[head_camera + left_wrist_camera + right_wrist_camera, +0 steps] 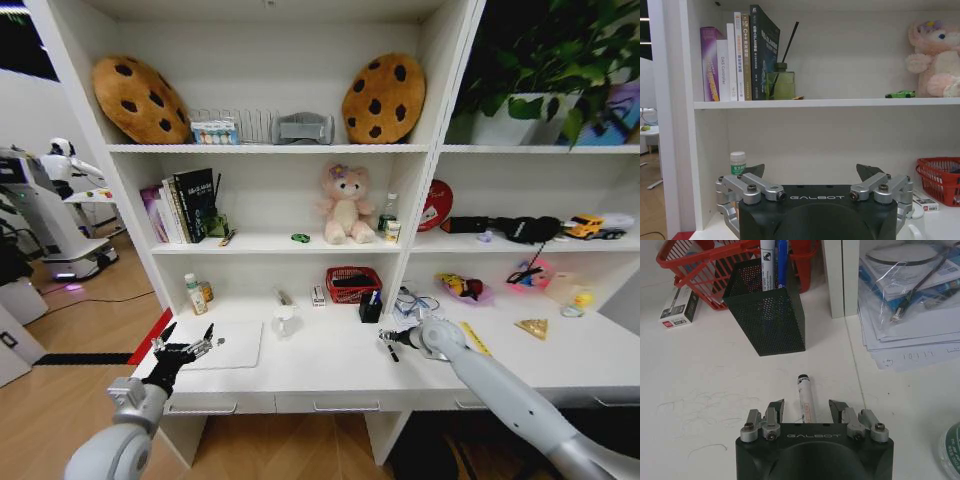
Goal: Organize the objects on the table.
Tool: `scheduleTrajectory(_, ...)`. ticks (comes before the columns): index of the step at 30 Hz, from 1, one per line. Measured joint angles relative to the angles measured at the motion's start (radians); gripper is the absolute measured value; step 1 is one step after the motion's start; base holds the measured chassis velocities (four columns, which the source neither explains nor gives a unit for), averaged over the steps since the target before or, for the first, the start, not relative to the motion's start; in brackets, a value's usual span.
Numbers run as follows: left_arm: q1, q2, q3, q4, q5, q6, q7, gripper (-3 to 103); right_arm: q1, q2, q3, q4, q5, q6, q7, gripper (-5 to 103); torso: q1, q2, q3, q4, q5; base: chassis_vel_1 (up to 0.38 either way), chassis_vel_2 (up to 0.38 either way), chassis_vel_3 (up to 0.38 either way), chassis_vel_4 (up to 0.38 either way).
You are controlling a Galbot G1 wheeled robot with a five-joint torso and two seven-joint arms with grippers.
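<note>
The right gripper (806, 409) is lowered over the table (715, 390) — its jaws are open, a pen (805, 397) lying between them, untouched. "GALBOT" is printed on it. The left gripper (186, 345) is held wide open, empty.

Head overlooks desk (330, 370); wrist cameras close, left level, right tilted down.

The long white table (330, 365) runs across the bottom of the head view, and on it sit a flat white pad (222, 345), a red basket (353, 284), a black pen cup (370, 309) and a white marker (806, 397).
</note>
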Motion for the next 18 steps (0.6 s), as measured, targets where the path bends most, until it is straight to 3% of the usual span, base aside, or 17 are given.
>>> scheduleTrajectory(13, 0.000, 0.000, 0.000, 0.000, 0.000, 0.000, 0.000, 100, 0.049, -0.016, -0.082, -0.027, -0.105, 0.001, -0.110, 47, 0.000, 0.000, 0.000, 0.0001, 0.0000, 0.000, 0.000, 0.000, 0.000)
scheduleTrajectory(18, 0.000, 0.000, 0.000, 0.000, 0.000, 0.000, 0.000, 100, 0.051, -0.022, -0.094, -0.040, -0.212, 0.001, -0.184, 47, 0.000, 0.000, 0.000, 0.0000, 0.0000, 0.000, 0.000, 0.000, 0.000)
